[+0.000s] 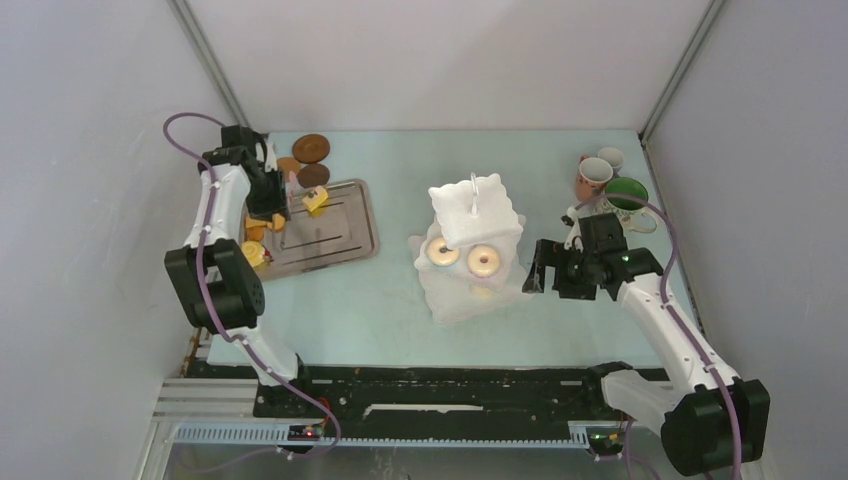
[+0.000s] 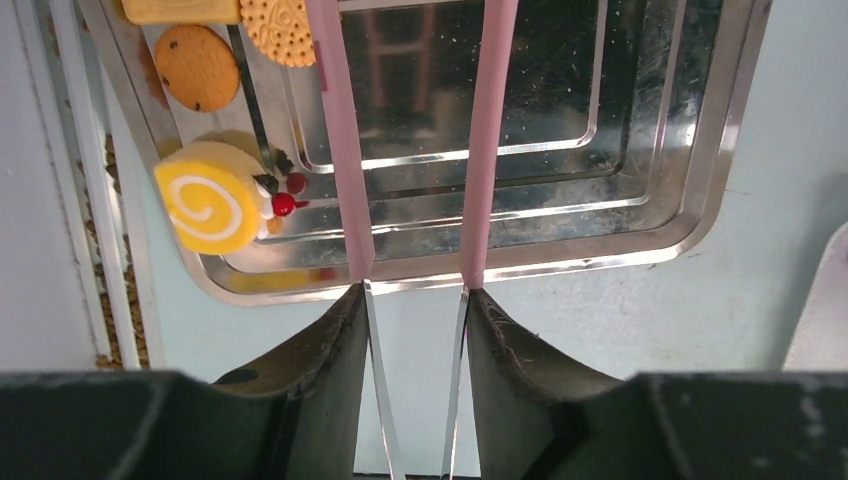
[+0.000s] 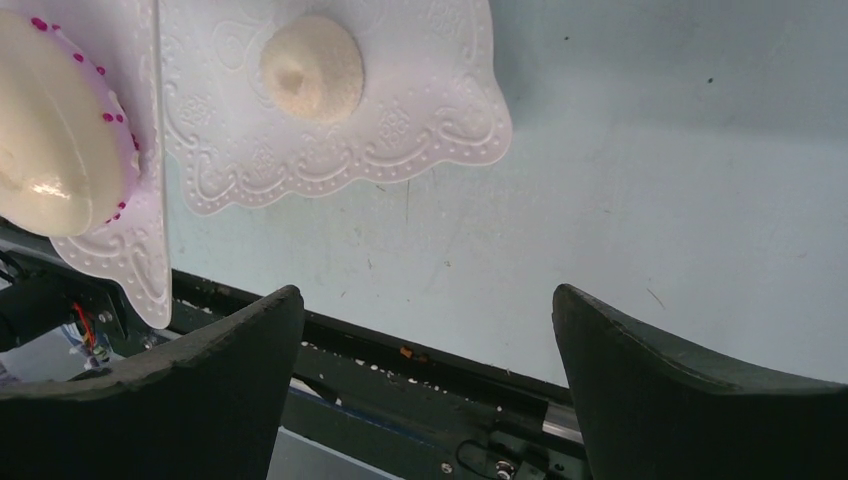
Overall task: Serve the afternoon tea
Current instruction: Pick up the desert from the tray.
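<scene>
The white three-tier stand (image 1: 495,215) stands mid-table with two small donuts (image 1: 441,253) on its middle tier. My left gripper (image 1: 270,205) (image 2: 415,290) hangs over the grey tray, shut on the metal arms of the pink tongs (image 2: 343,150), whose tips run out of the wrist view. A yellow swirl cake (image 2: 210,197) and orange biscuits (image 2: 196,66) lie along the tray's left side. My right gripper (image 1: 537,268) (image 3: 428,300) is open and empty just right of the stand's lowest tier (image 3: 400,120), which carries a small pale donut (image 3: 312,68).
The grey metal tray (image 1: 345,245) lies at the left, with another yellow cake (image 1: 316,200) near its back. Brown coasters (image 1: 311,148) sit behind the tray. The pink mug (image 1: 594,176), small pale mug (image 1: 610,158) and green-inside mug (image 1: 627,195) cluster at the back right.
</scene>
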`<state>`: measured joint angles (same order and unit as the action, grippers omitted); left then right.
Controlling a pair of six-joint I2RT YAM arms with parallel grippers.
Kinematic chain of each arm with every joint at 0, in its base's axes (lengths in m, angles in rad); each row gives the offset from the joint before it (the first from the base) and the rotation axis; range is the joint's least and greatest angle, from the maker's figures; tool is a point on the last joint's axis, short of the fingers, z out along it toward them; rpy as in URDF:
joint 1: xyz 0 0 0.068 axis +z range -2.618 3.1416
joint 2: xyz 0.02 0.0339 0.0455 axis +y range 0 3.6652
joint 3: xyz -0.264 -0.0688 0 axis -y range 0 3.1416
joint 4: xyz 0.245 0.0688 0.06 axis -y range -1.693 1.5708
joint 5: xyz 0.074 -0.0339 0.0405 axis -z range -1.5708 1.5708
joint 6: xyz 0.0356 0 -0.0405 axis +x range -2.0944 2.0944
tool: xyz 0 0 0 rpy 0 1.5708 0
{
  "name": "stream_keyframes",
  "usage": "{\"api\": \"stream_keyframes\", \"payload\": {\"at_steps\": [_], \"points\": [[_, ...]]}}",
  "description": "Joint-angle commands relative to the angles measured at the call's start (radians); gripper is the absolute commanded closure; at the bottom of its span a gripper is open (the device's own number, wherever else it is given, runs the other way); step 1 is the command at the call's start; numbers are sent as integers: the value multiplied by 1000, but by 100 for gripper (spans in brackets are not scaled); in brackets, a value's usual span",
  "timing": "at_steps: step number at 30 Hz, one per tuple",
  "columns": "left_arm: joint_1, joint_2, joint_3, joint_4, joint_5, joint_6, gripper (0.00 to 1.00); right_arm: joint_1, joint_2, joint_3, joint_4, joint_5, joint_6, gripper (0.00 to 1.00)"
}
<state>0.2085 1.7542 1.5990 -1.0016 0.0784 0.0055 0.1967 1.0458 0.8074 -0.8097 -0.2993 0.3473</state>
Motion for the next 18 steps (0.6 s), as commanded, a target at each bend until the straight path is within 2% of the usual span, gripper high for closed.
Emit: {"api": "stream_keyframes", "payload": {"at_steps": [1,5,18], "points": [[-24,-43,-25,55,-7,104,58,31,25,37,-17,5,-6,4],[-45,-32,-50,94,-14,134,58,32,46,56,-38,32,-7,4],[-80,108,41,76,2,171,58,-6,38,88,-109,65,-2,2]]}}
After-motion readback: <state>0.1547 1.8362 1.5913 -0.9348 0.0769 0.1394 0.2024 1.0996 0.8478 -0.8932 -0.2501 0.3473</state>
